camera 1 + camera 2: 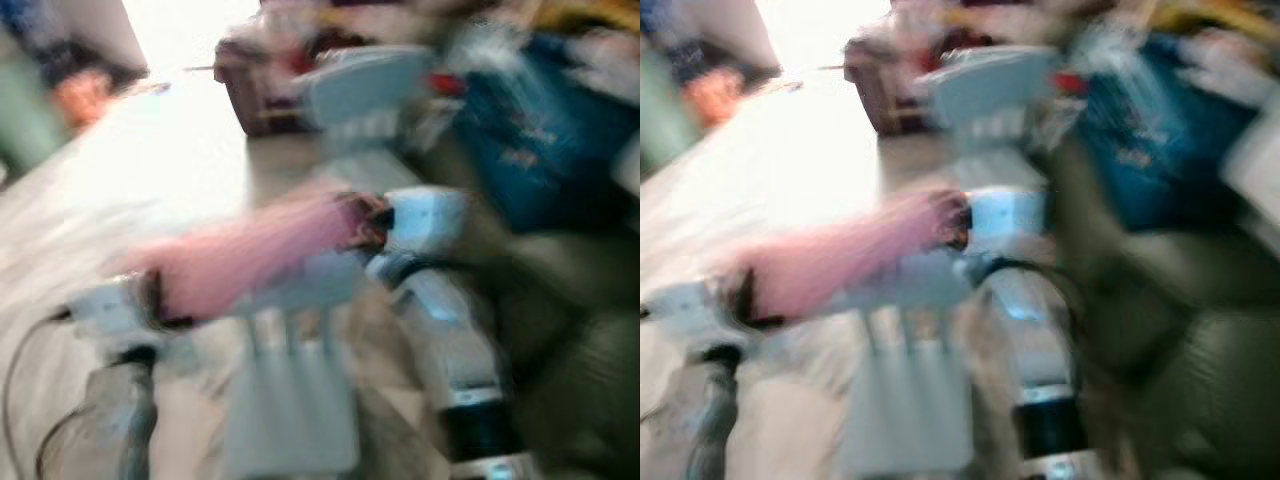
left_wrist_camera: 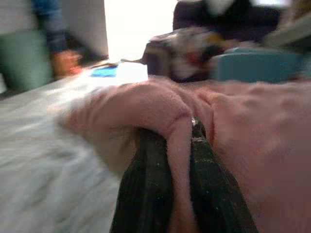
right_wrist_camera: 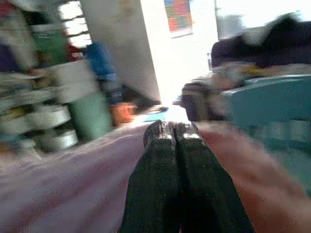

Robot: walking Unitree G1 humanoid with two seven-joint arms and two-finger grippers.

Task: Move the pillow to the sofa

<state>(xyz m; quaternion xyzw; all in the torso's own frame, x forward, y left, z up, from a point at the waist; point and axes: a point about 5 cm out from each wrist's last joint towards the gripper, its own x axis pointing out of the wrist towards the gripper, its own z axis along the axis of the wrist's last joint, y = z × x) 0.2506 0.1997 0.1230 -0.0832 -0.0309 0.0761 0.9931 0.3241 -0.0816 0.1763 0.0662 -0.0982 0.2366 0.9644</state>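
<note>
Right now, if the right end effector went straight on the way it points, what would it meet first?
Probably the pink pillow, which lies right under and ahead of the right end effector, whose fingers are shut together. Past that, the light blue chair stands slightly to one side. Blur makes depth uncertain.

Heavy motion blur. Pale floor (image 1: 150, 170), sunlit glare at the far end. Standing on it: light blue chair (image 1: 365, 90), dark brownish box-like thing (image 1: 250, 95) just beside it, orange object (image 1: 80, 95) far left.
</note>
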